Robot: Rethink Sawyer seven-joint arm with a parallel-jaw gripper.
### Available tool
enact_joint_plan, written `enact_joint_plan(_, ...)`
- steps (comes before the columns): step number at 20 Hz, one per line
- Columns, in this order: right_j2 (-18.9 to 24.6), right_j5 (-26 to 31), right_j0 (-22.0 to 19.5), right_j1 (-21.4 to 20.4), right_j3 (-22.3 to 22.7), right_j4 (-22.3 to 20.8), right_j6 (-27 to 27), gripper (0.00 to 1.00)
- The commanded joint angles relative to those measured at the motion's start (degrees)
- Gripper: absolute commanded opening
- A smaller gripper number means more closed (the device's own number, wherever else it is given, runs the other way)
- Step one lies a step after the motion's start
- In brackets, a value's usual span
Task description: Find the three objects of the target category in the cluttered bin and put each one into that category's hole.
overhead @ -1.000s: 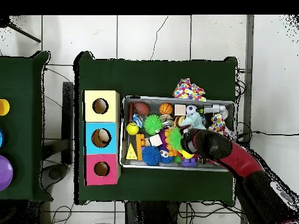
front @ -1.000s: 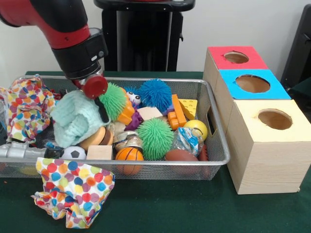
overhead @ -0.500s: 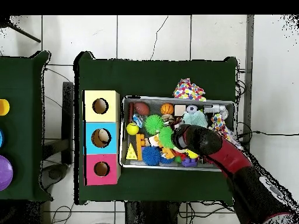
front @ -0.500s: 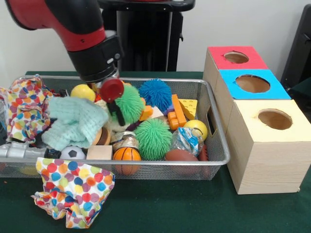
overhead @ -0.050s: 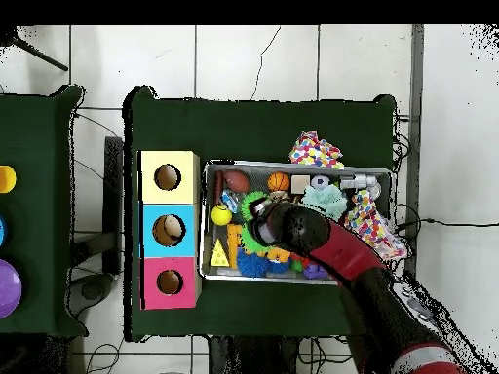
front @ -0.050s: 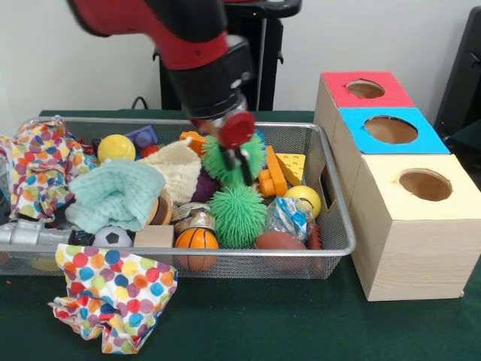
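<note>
Now your gripper (front @ -0.050s: 242, 167) is clamped on a green spiky ball (front @ -0.050s: 229, 156), holding it above the middle of the wire bin (front @ -0.050s: 331, 226), just over a second green spiky ball (front @ -0.050s: 237, 214). I judge it light and very soft, with rubbery spines that bend and can slip, so you should keep the hold through the ball's centre, not on the spines alone. The three boxes (front @ -0.050s: 409, 218) stand at the right of the bin on the table (front @ -0.050s: 263, 323).
</note>
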Motion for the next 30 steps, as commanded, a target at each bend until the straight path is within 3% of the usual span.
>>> enact_joint_plan(1, -6.9, 6.4, 6.6, -2.7, 6.1, 6.8, 19.7, 1.0)
enact_joint_plan(2, -8.0, 6.5, 7.1, -2.5, 5.8, 6.8, 18.9, 1.0)
enact_joint_plan(7, -24.7, 8.6, 13.3, 0.5, -4.9, -4.3, 11.1, 1.0)
enact_joint_plan(9, -27.4, 8.1, 14.0, 1.3, -7.3, -6.9, 8.2, 1.0)
enact_joint_plan(15, -29.5, 7.0, 13.9, -0.1, -8.2, -11.2, 3.7, 1.0)
enact_joint_plan(26, -27.1, 8.0, 11.3, -0.4, -8.4, -9.8, 2.9, 1.0)
enact_joint_plan(30, -26.2, 12.3, 8.7, -0.8, -7.4, -9.6, 0.4, 1.0)
